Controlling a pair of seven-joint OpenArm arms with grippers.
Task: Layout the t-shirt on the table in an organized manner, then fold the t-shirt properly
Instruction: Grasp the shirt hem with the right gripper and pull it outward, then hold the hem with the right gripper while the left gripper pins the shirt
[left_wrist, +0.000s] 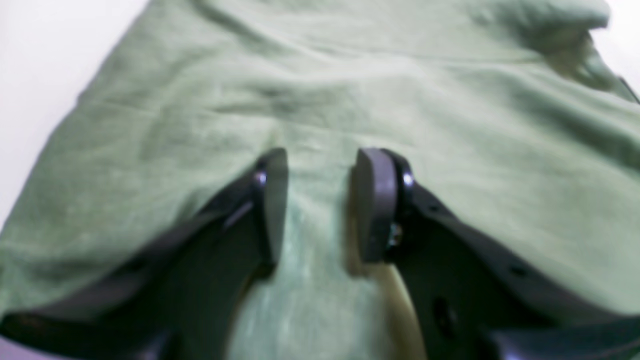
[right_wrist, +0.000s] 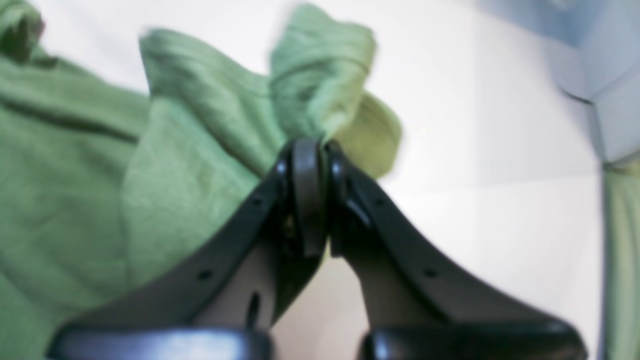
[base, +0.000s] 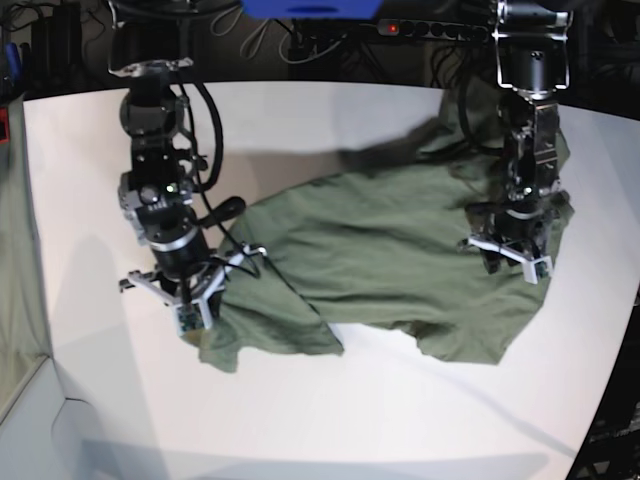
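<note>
Right wrist view: the right gripper (right_wrist: 309, 150) is clamped on a bunched fold of the plain olive-green cotton t-shirt (right_wrist: 200, 150). The left gripper (left_wrist: 320, 200) stands parted over flat cloth, gripping nothing. The shirt lies rumpled across the smooth white counter (base: 350, 420). Dark cables (base: 300, 45) crowd the floor beyond its far edge.

t-shirt (right_wrist: 210, 145): blurred in the right wrist view; the part nipped between the right fingers (right_wrist: 345, 200) is hidden behind the pads.
Left fingers (left_wrist: 375, 205): blurred; whether their tips touch the cloth cannot be told.
Bench (base: 330, 400): hidden under the shirt between both pairs of fingers; its near edge is cut off.
</note>
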